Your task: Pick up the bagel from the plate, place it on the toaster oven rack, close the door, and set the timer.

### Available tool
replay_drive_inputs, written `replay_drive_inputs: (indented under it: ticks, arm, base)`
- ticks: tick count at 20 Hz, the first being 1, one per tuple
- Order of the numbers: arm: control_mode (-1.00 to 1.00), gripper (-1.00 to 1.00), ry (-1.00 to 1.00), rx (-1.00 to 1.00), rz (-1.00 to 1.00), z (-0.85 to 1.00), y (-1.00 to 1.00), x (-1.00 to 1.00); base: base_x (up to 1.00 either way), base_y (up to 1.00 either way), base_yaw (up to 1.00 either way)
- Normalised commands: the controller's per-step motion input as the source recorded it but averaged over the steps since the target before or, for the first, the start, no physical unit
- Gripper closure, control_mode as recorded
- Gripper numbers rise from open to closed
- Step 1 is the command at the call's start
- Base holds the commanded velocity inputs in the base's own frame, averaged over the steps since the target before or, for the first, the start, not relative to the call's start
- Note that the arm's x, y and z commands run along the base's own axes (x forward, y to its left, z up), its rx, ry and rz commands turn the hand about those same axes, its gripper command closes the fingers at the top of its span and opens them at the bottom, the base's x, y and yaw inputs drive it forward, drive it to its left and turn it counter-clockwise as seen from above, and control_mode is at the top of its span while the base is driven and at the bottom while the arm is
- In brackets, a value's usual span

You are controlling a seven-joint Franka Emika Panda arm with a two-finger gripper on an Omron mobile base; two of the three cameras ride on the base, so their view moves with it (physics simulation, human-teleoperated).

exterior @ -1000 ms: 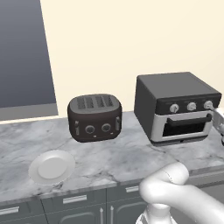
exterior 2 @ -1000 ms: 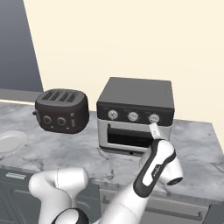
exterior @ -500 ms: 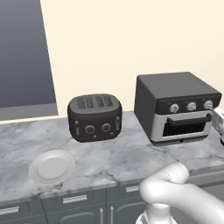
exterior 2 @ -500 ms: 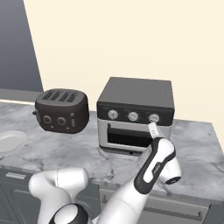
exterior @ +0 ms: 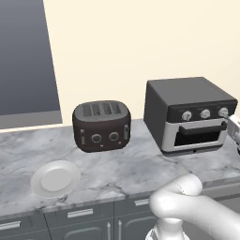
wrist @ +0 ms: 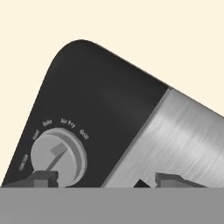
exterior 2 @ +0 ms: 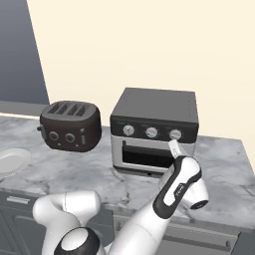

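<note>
Dark finger tips of the gripper (wrist: pixel 107 180) stand spread wide apart in the hand view, nothing between them, one at about 7 o'clock just below a silver knob (wrist: pixel 56 158) and the other at about 5 o'clock over brushed metal. That knob sits on a dark panel with small printed labels arched above it; its pointer mark aims toward 1 o'clock.

From the right base view the gripper (exterior 2: pixel 174 148) is close against the front of the dark grey toaster oven (exterior 2: pixel 153 130), just below the rightmost of its three knobs (exterior 2: pixel 175 134). The door (exterior 2: pixel 147 155) is shut, its dark handle bar running along the top edge of the glass.

At 9 o'clock from the oven stands a dark brown four-slot toaster (exterior: pixel 101 125) on the grey marble counter (exterior: pixel 122 168). The plate (exterior: pixel 56 178) lies at 7 o'clock from that toaster, near the counter's front edge, its surface plain white. Where the bagel lies cannot be told from these views, nor can the rack be made out behind the closed door's dark glass.
</note>
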Motion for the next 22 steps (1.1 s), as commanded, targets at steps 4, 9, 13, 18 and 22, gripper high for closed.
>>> replay_drive_inputs:
  ticks: [4,9,13,18,22]
  arm:
    - [-1.0,-1.0,-0.19,0.13,0.0,1.0,0.01,0.19]
    - [-1.0,-1.0,-0.2,0.11,0.0,1.0,-0.03,0.15]
    - [-1.0,-1.0,-0.08,0.14,0.0,1.0,-0.46,0.05]
    - [-1.0,-1.0,-0.01,0.16,0.0,0.9,-0.66,-0.06]
    - [-1.0,-1.0,-0.01,0.14,0.0,0.89,-0.71,0.0]
  base:
    - [0.0,0.0,0.0]
    - [0.0,0.0,0.0]
    - [0.0,0.0,0.0]
    - [0.0,0.0,0.0]
    - [0.0,0.0,0.0]
